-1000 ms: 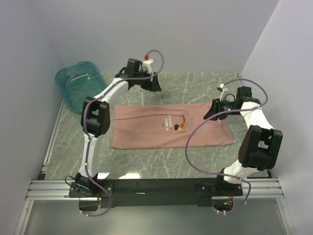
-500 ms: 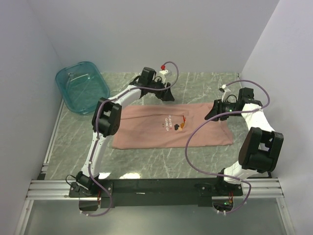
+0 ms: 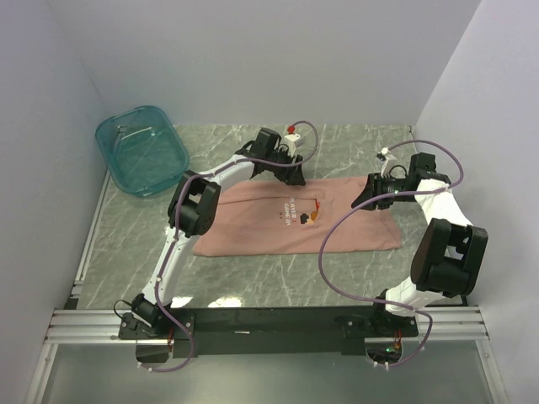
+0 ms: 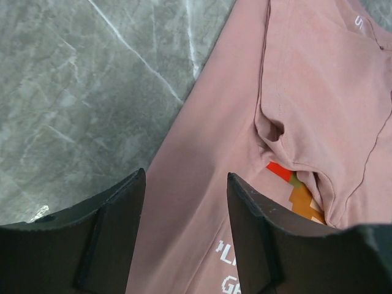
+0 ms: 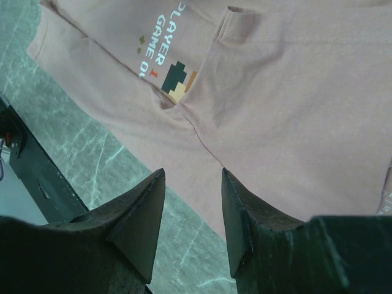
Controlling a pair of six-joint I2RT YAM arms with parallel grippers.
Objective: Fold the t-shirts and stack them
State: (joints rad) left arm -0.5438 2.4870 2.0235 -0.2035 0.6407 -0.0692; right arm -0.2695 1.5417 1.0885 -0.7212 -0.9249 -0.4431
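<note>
A dusty-pink t-shirt lies flat as a folded band across the middle of the marble table, its pixel graphic and white text facing up. My left gripper hovers over the shirt's far edge, open with nothing between its fingers; under it I see pink cloth and a folded-in sleeve. My right gripper hangs open above the shirt's right part, close to its edge, holding nothing. The graphic shows ahead of it.
A translucent teal tub stands at the back left corner. White walls close in the table on three sides. A black rail with both arm bases runs along the near edge.
My left arm has swung right from the table's back left area to above the shirt's far edge, and its jaws have narrowed a little. The right arm has stayed put.
</note>
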